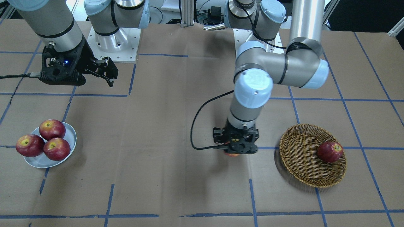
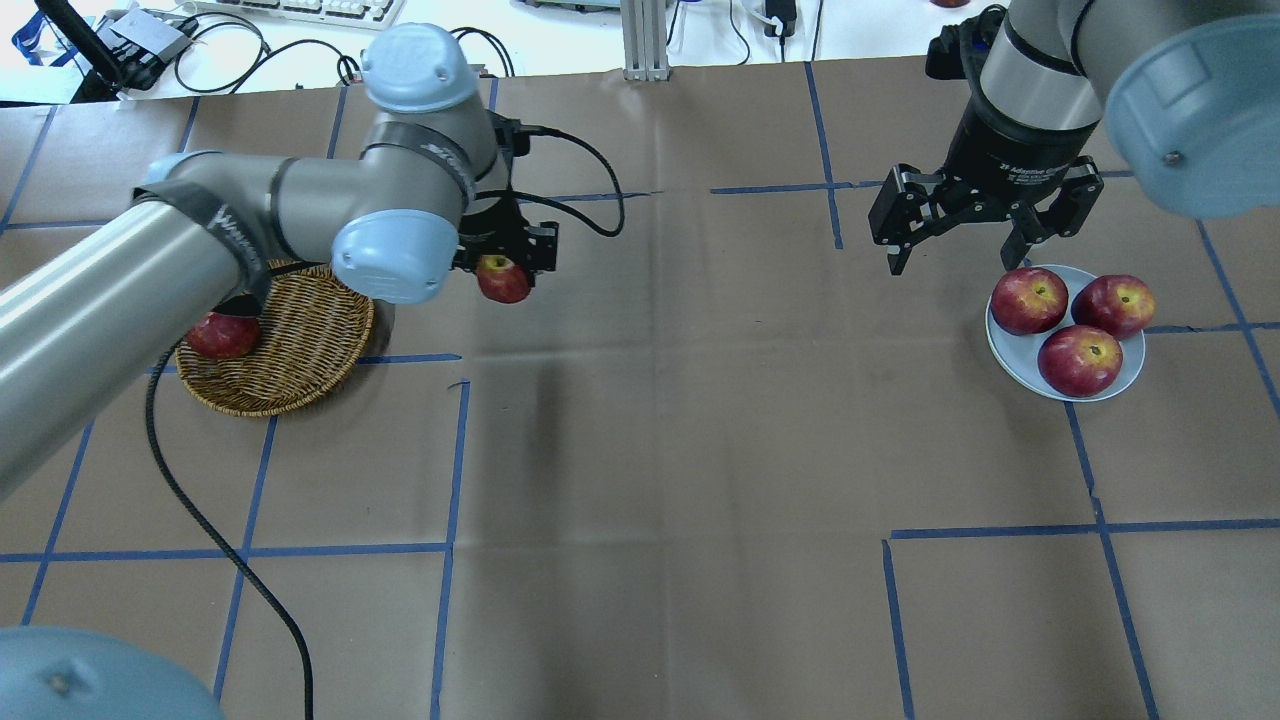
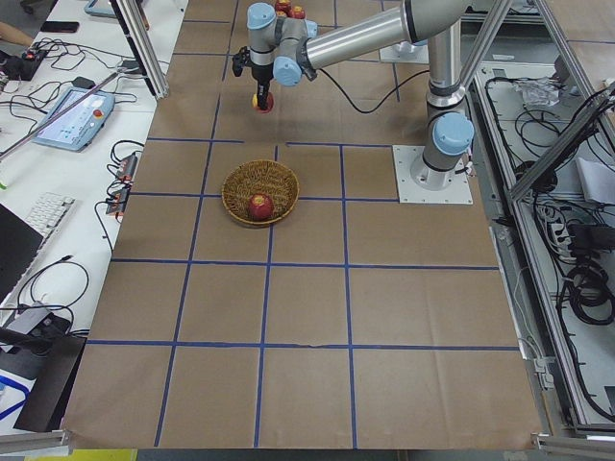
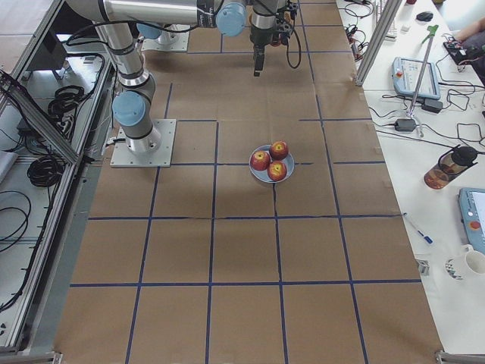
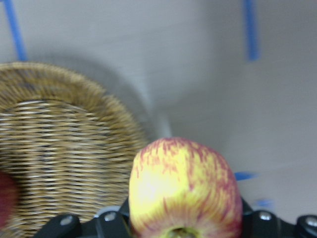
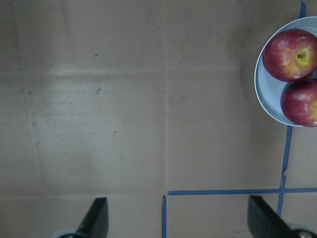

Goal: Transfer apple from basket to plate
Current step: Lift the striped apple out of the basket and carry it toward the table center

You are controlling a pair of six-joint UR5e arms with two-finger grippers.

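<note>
My left gripper (image 2: pixel 505 262) is shut on the pale red-and-yellow streaked apple (image 2: pixel 503 281) and holds it above the table, just beside the wicker basket (image 2: pixel 300 345). The apple fills the bottom of the left wrist view (image 5: pixel 183 188), with the basket (image 5: pixel 54 139) behind it at the left. In the front view the apple (image 1: pixel 232 154) peeks out under the gripper (image 1: pixel 236 150). The pale blue plate (image 2: pixel 1008 352) sits at my right side and holds three apples. My right gripper (image 2: pixel 960 262) is open and empty, hovering just beside the plate (image 6: pixel 265 94).
One dark red apple (image 2: pixel 222 335) lies in the basket (image 1: pixel 303 160). Three red apples (image 2: pixel 1080 360) crowd the plate (image 1: pixel 71 136). The table is brown paper with blue tape lines. The left arm's cable (image 2: pixel 200 520) trails over the table.
</note>
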